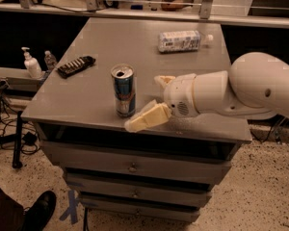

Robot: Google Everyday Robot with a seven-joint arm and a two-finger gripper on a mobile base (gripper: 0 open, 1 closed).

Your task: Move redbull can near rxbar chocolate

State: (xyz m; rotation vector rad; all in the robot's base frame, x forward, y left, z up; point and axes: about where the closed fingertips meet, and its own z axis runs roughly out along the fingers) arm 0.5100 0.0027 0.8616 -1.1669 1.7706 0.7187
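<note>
The redbull can (124, 90) stands upright near the front edge of the grey table (91, 97), blue and silver with an open silver top. The rxbar chocolate (76, 65) lies flat at the table's left edge, behind and left of the can. My gripper (145, 103) is just right of the can at can height. It is open: the near finger (147, 119) reaches toward the can's base, and the far finger (163, 80) sits behind it. It holds nothing and is not around the can.
A clear plastic bottle with a white label (180, 41) lies on its side at the back right of the table. A soap dispenser (31, 64) and a small bottle (50, 59) stand on a lower shelf at left. Drawers (132, 166) sit below the tabletop.
</note>
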